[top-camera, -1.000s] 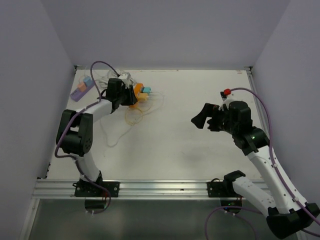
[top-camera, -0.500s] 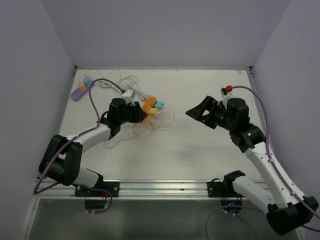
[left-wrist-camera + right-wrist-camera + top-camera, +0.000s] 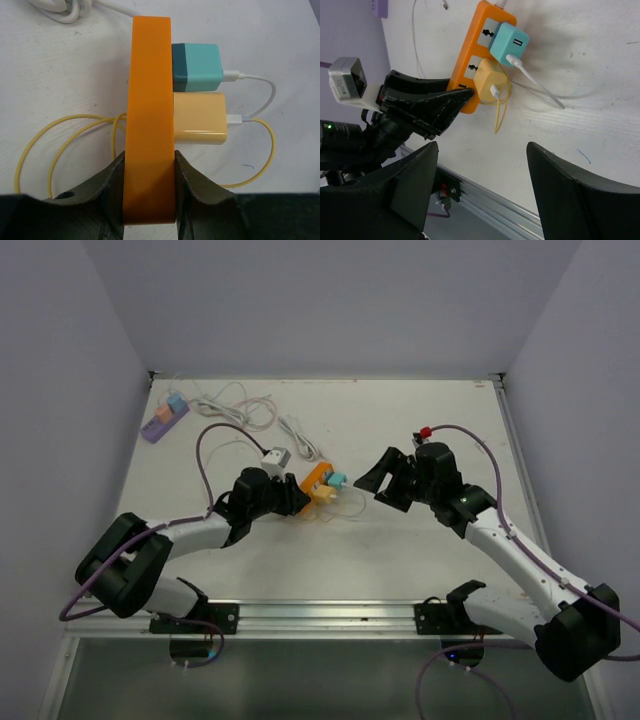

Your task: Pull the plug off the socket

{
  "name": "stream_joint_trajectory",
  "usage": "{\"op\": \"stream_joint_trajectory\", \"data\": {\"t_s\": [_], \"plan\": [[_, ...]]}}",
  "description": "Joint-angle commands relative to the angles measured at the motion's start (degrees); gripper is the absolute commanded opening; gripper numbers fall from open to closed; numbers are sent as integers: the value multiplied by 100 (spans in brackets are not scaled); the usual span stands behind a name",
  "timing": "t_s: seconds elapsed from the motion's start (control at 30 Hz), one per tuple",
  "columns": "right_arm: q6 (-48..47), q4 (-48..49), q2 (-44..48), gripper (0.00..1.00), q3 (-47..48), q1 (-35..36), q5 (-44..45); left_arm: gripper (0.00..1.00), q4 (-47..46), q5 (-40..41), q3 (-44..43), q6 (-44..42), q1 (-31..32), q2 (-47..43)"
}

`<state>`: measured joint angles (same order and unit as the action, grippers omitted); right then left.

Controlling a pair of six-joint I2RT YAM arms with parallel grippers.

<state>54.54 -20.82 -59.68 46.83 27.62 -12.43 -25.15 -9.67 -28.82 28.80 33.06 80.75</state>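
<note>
An orange power strip [image 3: 316,482] lies mid-table with a teal plug [image 3: 338,481] and a yellow plug [image 3: 327,494] seated in its sockets. My left gripper [image 3: 296,497] is shut on the strip's near end; in the left wrist view the fingers [image 3: 112,182] clamp both sides of the strip [image 3: 149,115], with the teal plug [image 3: 197,67] and the yellow plug [image 3: 199,119] on its right face. My right gripper [image 3: 376,481] is open and empty just right of the plugs. The right wrist view shows the strip [image 3: 484,31], teal plug [image 3: 507,44] and yellow plug [image 3: 489,82] beyond my open gripper [image 3: 481,150].
Thin yellow [image 3: 60,140] and white [image 3: 540,90] cables run from the plugs over the table. A purple power strip [image 3: 163,418] lies far left, with coiled white cables [image 3: 235,405] beside it. Side walls close in left and right. An aluminium rail [image 3: 320,615] marks the near edge.
My left gripper has dragged the orange strip from farther back and left toward the table's middle. My right gripper has moved left and a little nearer, up to the plugs.
</note>
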Motion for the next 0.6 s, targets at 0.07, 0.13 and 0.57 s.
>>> {"op": "stream_joint_trajectory", "data": {"t_s": [0.07, 0.13, 0.57], "plan": [[487, 455, -324, 75, -139, 191, 548, 0, -1343, 27, 87, 328, 201, 37], [583, 570, -421, 74, -148, 331, 688, 0, -1440, 71, 157, 451, 254, 107], [1392, 702, -1116, 76, -165, 1193, 1901, 0, -1634, 343, 175, 566, 640, 319]]}}
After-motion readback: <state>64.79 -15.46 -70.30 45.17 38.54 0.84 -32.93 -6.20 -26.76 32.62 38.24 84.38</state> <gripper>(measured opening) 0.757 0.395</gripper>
